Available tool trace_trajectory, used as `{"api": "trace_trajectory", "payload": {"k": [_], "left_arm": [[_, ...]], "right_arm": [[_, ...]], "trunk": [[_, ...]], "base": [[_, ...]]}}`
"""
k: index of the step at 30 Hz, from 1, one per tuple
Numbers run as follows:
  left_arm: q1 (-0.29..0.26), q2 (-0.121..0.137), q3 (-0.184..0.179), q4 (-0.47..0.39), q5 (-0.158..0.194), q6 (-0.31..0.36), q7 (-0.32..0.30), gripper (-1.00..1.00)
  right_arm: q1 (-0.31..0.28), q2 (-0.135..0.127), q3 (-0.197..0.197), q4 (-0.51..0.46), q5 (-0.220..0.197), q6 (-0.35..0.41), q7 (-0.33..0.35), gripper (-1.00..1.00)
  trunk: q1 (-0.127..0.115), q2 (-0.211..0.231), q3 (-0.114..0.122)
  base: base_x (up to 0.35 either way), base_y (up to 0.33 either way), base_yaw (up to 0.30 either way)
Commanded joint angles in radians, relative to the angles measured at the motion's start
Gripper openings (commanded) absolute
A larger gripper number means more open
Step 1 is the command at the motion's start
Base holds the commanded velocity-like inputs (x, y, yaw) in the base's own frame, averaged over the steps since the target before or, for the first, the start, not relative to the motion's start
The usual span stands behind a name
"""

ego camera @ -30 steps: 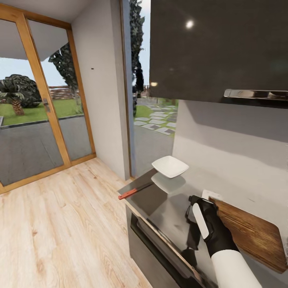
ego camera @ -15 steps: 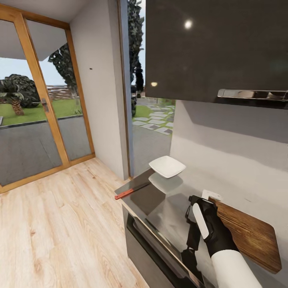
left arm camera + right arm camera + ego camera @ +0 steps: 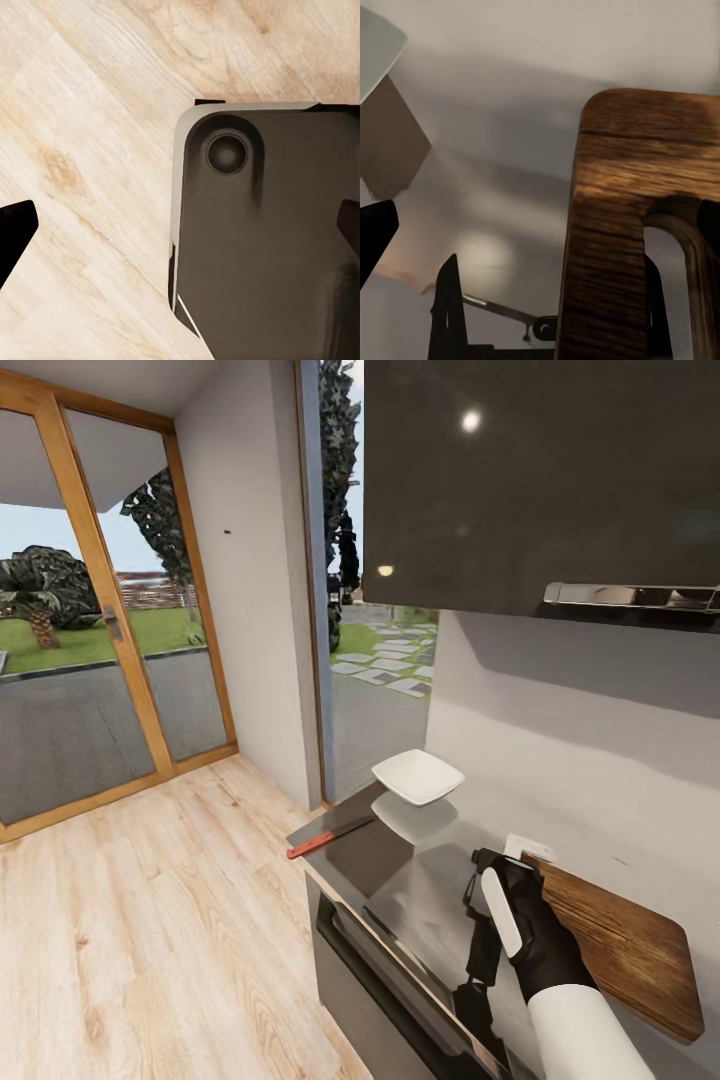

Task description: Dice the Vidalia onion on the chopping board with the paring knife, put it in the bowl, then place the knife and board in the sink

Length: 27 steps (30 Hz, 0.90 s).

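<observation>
Right gripper (image 3: pixel 500 870) is open and empty at the handle end of the rectangular brown wooden chopping board (image 3: pixel 620 950), whose long axis runs toward 4 o'clock over the glossy grey countertop (image 3: pixel 400 870); left gripper's state cannot be told.

We see a white bowl (image 3: pixel 417 776) on a glossy grey countertop (image 3: pixel 400 880) edged in pale wood. Our knife (image 3: pixel 329 837) has a red handle and dark grey blade. The board (image 3: pixel 620 945) is brown with dark grain. Our right gripper (image 3: pixel 490 875) is black with a white strip; the floor (image 3: pixel 150 920) is light wood, the cabinets (image 3: pixel 540 480) dark grey.
</observation>
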Motion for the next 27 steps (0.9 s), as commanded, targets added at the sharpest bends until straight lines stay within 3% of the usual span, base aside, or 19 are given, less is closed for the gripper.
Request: {"api": "trace_trajectory", "payload": {"k": [1,27], "left_arm": [[-0.001,0.0,0.002,0.002,0.002,-0.005,0.0,1.0],[-0.001,0.0,0.002,0.002,0.002,-0.005,0.0,1.0]], "right_arm": [[-0.001,0.001,-0.001,-0.001,-0.009,0.001,-0.007,1.0],[-0.001,0.008,0.004,0.012,-0.008,0.003,-0.007,1.0]], "trunk": [[0.0,-0.001,-0.001],[0.0,-0.001,-0.001]], "base": [[0.0,0.0,0.0],[0.0,0.0,0.0]]}}
